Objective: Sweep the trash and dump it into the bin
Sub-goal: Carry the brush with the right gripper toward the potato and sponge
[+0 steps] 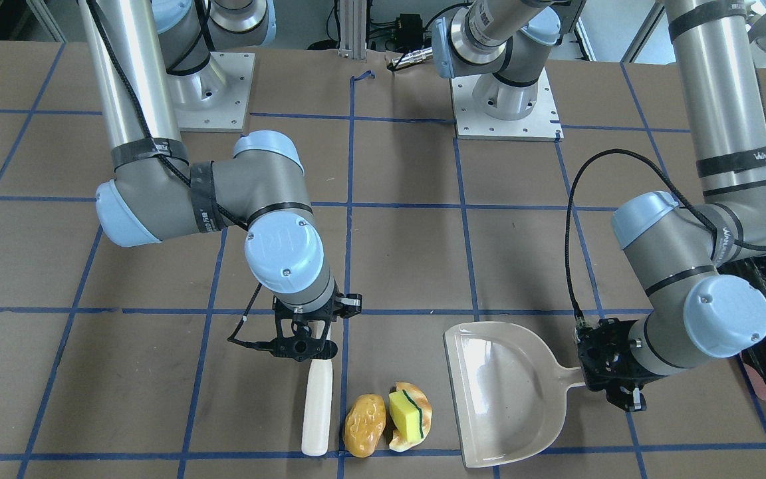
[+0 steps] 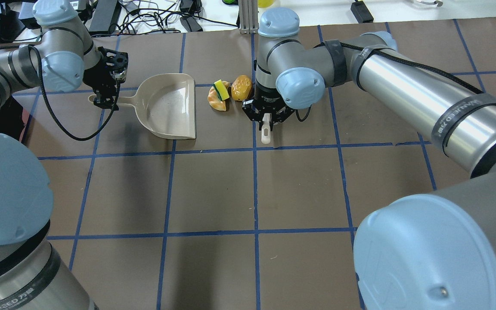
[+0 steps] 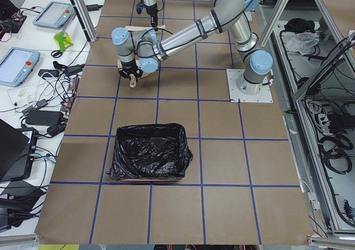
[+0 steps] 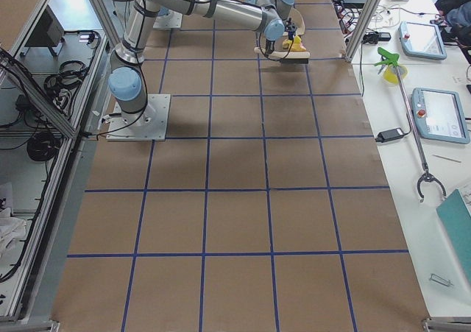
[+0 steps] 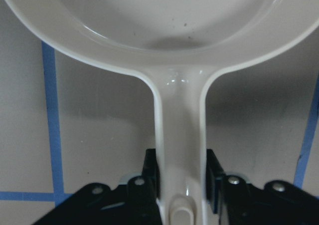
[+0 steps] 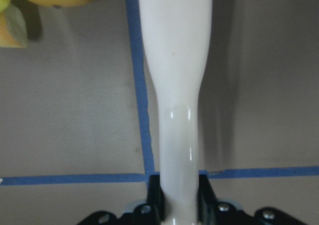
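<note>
The trash, 3 pcs, lay in one tight group on the far part of the bench, away from the robot bases. The glossy potato-like lump lay directly on the surface, and the tan bread-like crescent was just beside it, touching or nearly so. The yellow sponge block w/ green stripe leaned tilted on top of the crescent. On the lump's side a long white tool lay along a blue tape line, just beside the lump but w/ a thin gap. The right fingers were clamped on the narrow end of this tool from both sides; the wrist view showed no gap btw. fingers and tool. On the crescent's side was the beige dustpan, its wide mouth turned to the trash, near but apart from it. The left fingers were closed on the pan's handle, one pressed against each side. The pan was low at the bench; if it touched the surface I could not tell. The bin, pink w/ a crinkled black bag over the rim, stood on the bench at the robot's left, well apart from trash and pan. In the front-facing view only its corner showed, behind the left arm.
</note>
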Controlling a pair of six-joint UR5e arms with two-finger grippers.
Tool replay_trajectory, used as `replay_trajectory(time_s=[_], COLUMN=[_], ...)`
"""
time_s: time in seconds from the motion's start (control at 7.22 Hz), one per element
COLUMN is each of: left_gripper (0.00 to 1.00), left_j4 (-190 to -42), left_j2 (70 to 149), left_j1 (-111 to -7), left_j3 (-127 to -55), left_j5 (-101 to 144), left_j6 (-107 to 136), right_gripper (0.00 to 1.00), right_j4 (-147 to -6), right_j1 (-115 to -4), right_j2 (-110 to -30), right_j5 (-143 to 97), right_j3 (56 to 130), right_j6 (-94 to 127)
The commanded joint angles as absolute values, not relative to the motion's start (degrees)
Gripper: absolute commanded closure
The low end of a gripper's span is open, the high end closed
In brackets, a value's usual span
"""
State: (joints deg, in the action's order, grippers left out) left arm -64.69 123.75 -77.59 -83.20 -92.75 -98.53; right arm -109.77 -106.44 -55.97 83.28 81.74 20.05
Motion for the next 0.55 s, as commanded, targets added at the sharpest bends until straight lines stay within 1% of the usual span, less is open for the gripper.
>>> replay_trajectory(time_s=[0.0,0.42], left_gripper=[0.73,0.73], left_j4=[-64.69,-64.69], left_j2=[123.75,123.75], left_j1=[-77.7,-77.7], left_j3=[-83.14,-83.14], left_j5=[-92.81,-92.81], left_j6=[-98.53,-98.53], right_gripper=[1.0,1.0], right_j4=[-109.95,-110.3], right_j1=[-108.54,-112.31], right_j2=[-53.79,-51.52], right_j5=[83.23,81.32], right_j3=[80.07,76.57], right_j6=[24.06,30.47])
